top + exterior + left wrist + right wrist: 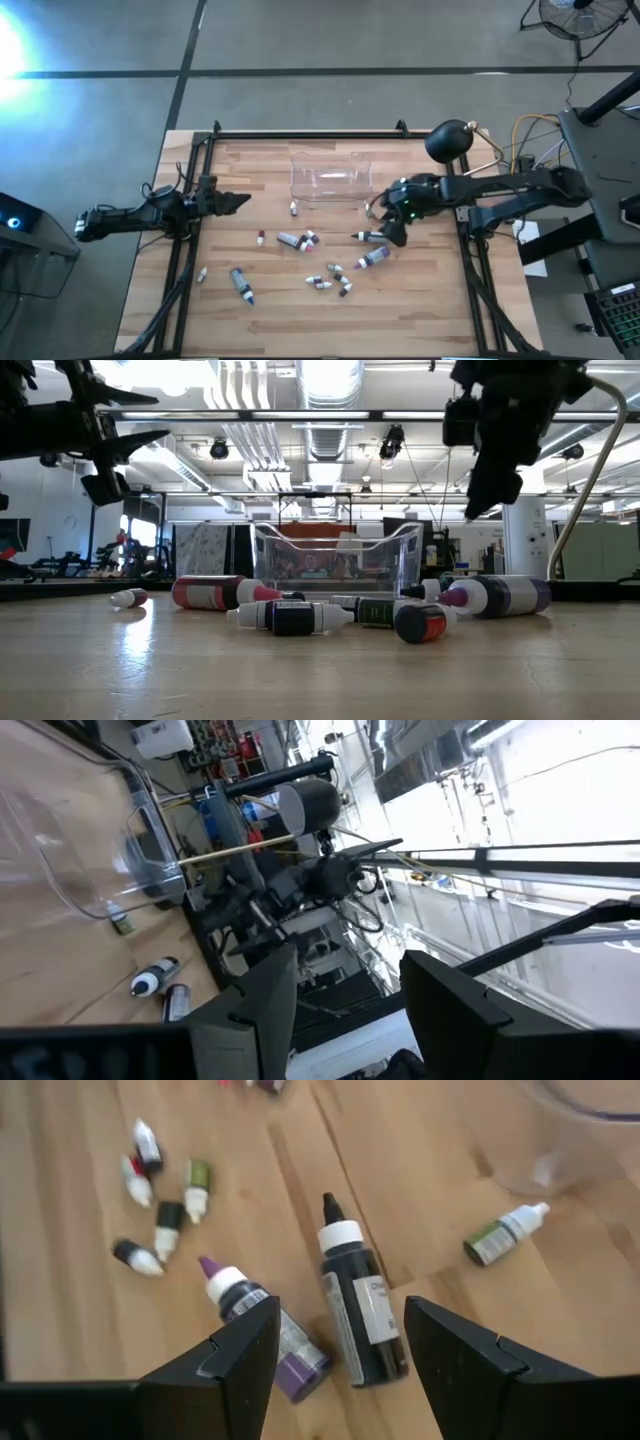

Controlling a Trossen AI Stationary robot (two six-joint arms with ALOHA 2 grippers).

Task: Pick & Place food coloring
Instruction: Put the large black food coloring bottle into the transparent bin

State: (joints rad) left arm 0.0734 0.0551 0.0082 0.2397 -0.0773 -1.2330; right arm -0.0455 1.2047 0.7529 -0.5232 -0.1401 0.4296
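Observation:
Food coloring bottles and tubes lie scattered on their sides on the wooden table [270,300]. My right gripper [395,235] hangs open above the table's right half, tilted down, touching nothing. Below it lie a dark bottle with a white collar [355,1315] and a purple-capped bottle [265,1330]; a green bottle [500,1235] lies farther off. Several tiny bottles [330,278] sit near the middle, and a grey tube [241,283] lies at the left. My left gripper [240,203] waits open and level at the table's left side, high above the wood [130,435].
A clear plastic rectangular box [330,177] stands at the table's far middle, seen behind the bottles in the low view [335,565]. A black lamp head [448,142] sits at the far right corner. Dark frame rails [185,260] run along both sides of the table.

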